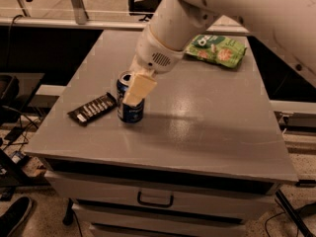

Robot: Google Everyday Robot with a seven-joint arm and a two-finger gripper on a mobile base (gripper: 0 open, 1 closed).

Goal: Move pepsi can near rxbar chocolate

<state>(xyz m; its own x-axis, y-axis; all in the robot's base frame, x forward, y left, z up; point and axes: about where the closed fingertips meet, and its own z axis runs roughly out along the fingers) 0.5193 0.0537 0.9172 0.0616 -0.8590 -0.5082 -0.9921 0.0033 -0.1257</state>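
The pepsi can [131,113] is held in my jaws, which are closed narrow around its upper half. They come at it from above and from the right. One cream-coloured finger [138,88] lies slanted across the front of the can, and the other is hidden behind it. The can stands upright with part of its silver top showing to the left of that finger. Its base is down at the level of the table [212,137], in the front-left part, though I cannot tell whether it rests there or hangs just clear. Just beside the can, on its left, the rxbar chocolate [93,108] lies flat at a slant with its white lettering up. Its nearer end is so close to the can that I cannot tell whether they touch. Behind the jaws, my white wrist [157,58] and arm [183,15] rise toward the upper right. Well apart from the can, a green snack bag [216,48] lies at the far right of the table. Below the front edge is a drawer with a dark handle [155,200].
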